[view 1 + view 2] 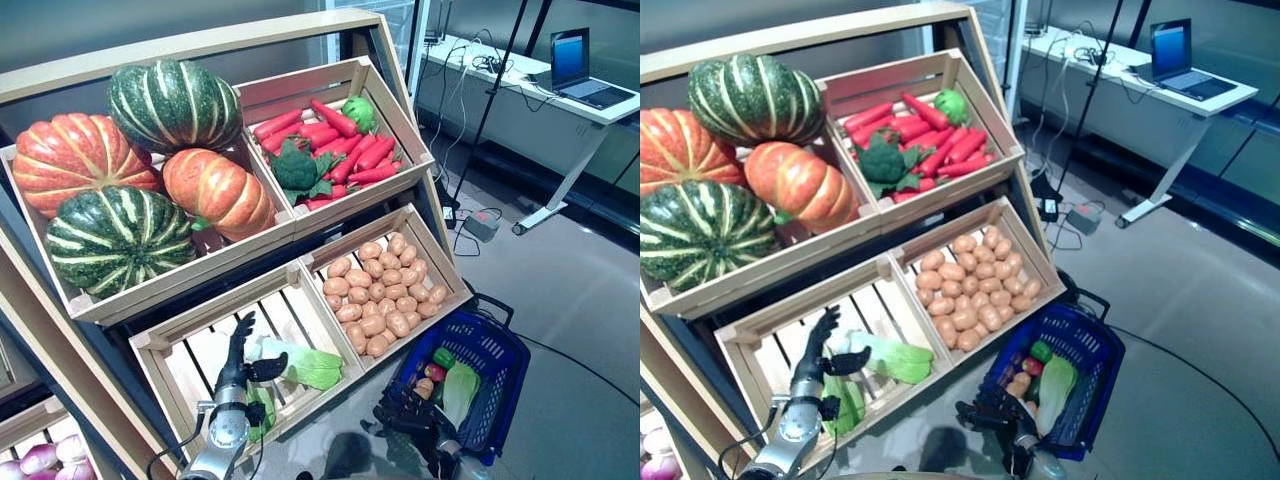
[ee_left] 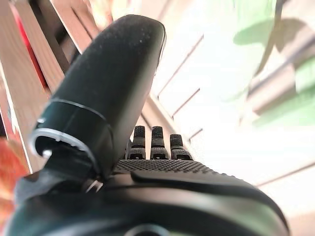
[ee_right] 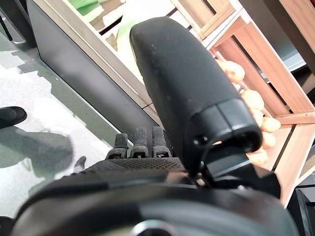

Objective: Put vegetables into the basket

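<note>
Your left hand (image 1: 240,362) reaches into the lower left crate (image 1: 160,345) of the wooden stand, fingers straight and holding nothing, just beside the leafy greens (image 1: 305,365) lying there; your right hand (image 1: 412,415) hovers at the near rim of the blue basket (image 1: 500,375), fingers relaxed and empty; a cabbage leaf (image 1: 459,388) and small vegetables already lie inside.

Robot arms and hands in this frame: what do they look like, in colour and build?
Each arm ends in a dark, nearly black hand with jointed fingers: the left hand sits on a silver-grey cylindrical forearm, the right hand looks the same. Both wrist views show ribbed fingers, a textured palm and a smooth, rounded dark thumb.
</note>
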